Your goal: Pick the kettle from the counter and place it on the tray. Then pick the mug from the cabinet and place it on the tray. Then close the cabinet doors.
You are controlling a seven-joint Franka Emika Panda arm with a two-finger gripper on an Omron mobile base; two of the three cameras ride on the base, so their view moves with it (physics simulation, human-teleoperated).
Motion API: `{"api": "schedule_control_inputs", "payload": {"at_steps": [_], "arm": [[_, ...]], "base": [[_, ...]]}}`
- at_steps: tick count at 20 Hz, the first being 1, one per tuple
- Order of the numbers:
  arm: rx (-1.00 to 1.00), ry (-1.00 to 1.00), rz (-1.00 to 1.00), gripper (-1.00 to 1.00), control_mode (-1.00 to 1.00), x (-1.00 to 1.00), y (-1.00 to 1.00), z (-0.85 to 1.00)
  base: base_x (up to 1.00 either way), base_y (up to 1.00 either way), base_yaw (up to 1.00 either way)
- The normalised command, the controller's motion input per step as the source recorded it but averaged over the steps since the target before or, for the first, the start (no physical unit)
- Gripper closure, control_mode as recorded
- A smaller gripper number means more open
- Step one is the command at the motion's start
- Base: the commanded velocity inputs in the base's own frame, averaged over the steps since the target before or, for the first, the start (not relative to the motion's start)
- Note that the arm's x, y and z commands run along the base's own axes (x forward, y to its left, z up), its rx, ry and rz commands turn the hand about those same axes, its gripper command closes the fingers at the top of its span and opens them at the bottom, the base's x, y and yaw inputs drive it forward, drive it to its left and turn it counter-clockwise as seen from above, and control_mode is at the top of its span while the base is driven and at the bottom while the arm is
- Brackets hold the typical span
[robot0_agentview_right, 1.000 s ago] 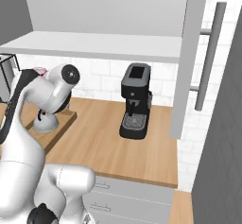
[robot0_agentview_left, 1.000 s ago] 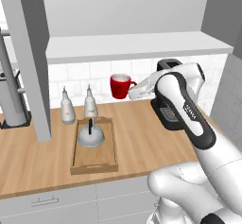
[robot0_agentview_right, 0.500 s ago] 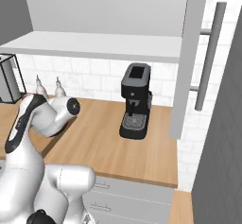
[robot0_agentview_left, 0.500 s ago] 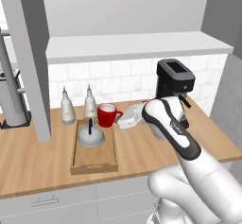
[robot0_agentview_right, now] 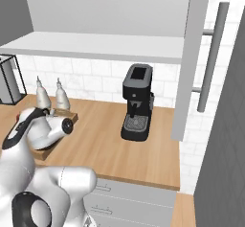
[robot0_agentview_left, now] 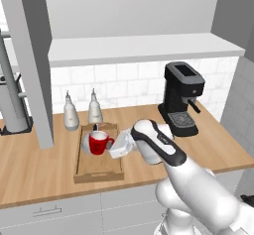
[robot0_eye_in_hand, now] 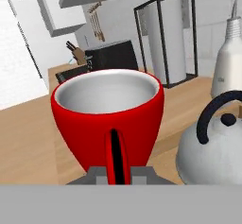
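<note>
The arm has swung the red mug [robot0_agentview_left: 98,142] down from in front of the tiled wall to just over the tray [robot0_agentview_left: 99,165], beside the kettle [robot0_eye_in_hand: 215,154].

The cabinet doors [robot0_agentview_right: 191,58] stand open, so closing them is left. The counter [robot0_agentview_left: 44,169] lies below the hand [robot0_agentview_left: 117,145]. The tray sits under and ahead of the hand, its long axis running away from the robot toward the tiled wall. The kettle rests on the tray, so that step looks done; its arched handle stands upright.

The mug is upright, mouth upward, its handle pointing back into the hand. The hand is nearly closed, pinching that handle. Whether the mug's base touches the tray cannot be told.
</note>
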Motion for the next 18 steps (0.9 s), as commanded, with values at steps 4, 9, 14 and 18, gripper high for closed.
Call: {"api": "schedule_control_inputs", "payload": {"at_steps": [4,9,14,18], "arm": [[-0.01,0.0,0.05,1.0,-1.0,0.0,0.09,-0.63],[-0.02,0.02,0.05,1.0,-1.0,0.0,0.03,-0.44],[-0.02,0.09,0.04,1.0,-1.0,0.0,0.0,-0.24],[0.0,0.1,0.0,1.0,-1.0,0.0,-0.1,-0.03]], "base": [[0.0,0.0,0.0],[0.0,0.0,0.0],[0.0,0.0,0.0],[0.0,0.0,0.0]]}}
